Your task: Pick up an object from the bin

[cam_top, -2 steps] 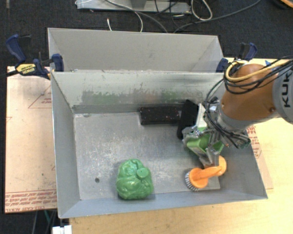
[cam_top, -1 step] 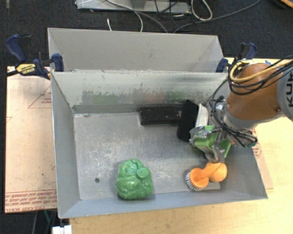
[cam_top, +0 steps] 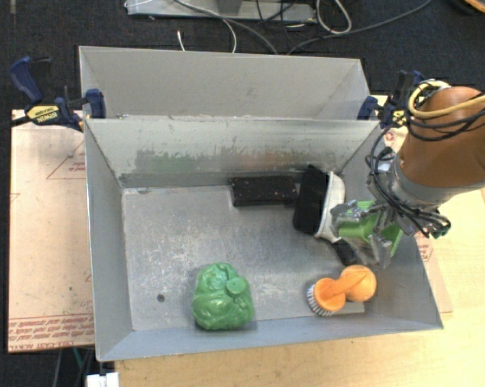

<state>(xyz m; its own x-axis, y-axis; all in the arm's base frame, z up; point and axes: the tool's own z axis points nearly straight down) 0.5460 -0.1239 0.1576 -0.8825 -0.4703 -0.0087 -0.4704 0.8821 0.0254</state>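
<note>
My gripper (cam_top: 366, 229), with green parts on its body, hangs low at the right side of the bin, next to the sloping right wall. Just left of it a black-and-white object (cam_top: 316, 203) stands tilted, its white rim touching or nearly touching the gripper. An orange brush with pale bristles (cam_top: 342, 290) lies just below the gripper, near the front right corner. A flat black block (cam_top: 262, 190) lies along the back wall, left of the black-and-white object.
A crumpled green lump (cam_top: 221, 297) sits near the front wall, left of the middle. The arm's orange cover and cables hang over the right rim.
</note>
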